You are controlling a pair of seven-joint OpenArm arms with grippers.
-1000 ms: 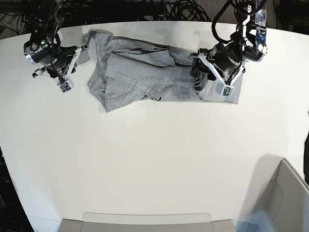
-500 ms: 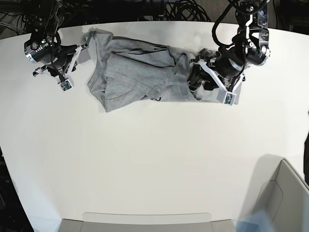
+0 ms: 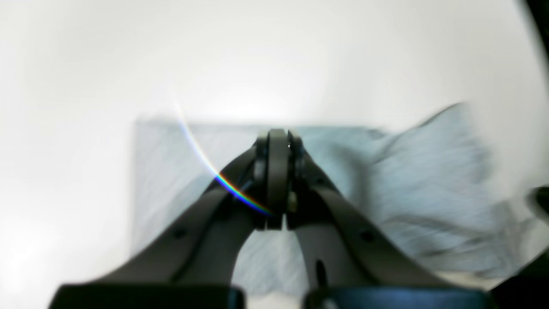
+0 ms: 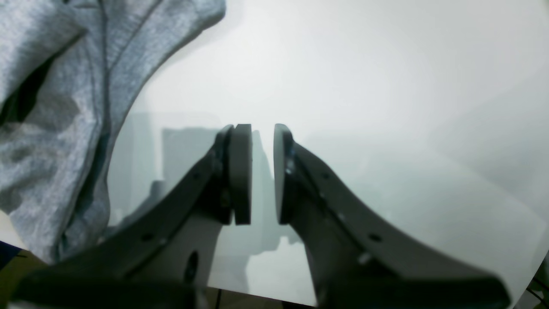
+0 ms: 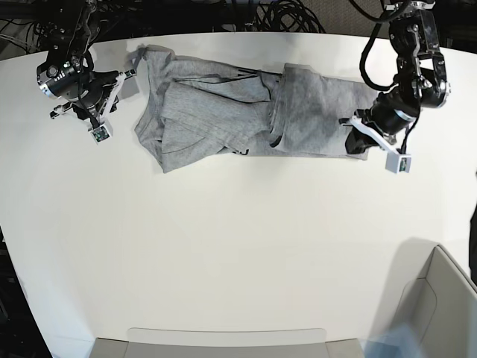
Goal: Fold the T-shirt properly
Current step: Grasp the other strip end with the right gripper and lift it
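Note:
The heather-grey T-shirt [image 5: 216, 112] lies stretched and rumpled along the far side of the white table [image 5: 223, 239]. Its right part is folded flat over the middle. My left gripper [image 5: 358, 138] is at the shirt's right lower corner. In the left wrist view this gripper [image 3: 276, 171] is shut, pads together, over the blurred shirt [image 3: 429, 171]. I see no cloth between the pads. My right gripper [image 5: 119, 83] hovers just left of the shirt's left end. In the right wrist view it [image 4: 261, 171] is open by a narrow gap and empty, with the shirt [image 4: 51, 107] at its upper left.
A grey bin [image 5: 440, 298] stands at the front right corner. A grey tray rim [image 5: 223, 339] runs along the front edge. Cables [image 5: 283, 15] lie behind the table. A small dark-marked bit [image 5: 240, 152] shows at the shirt's lower edge.
My left gripper went from the bunched right part of the shirt to its right end. The shirt's right part now lies flatter. The right arm has not moved.

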